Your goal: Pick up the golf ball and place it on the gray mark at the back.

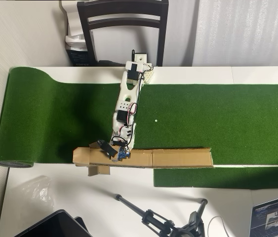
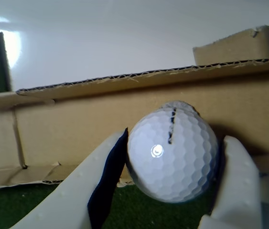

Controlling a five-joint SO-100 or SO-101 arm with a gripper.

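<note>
Sitting between the two fingers, the golf ball (image 2: 172, 152) is clamped at its widest part by the gripper (image 2: 172, 191), closed onto it just in front of the cardboard strip (image 2: 77, 124). Hard, light and slick, it likely rolls once released, so a grip across the middle suits it. A bit of gray shows behind the ball in the wrist view; overhead, the arm (image 1: 125, 106) hides the ball
</note>
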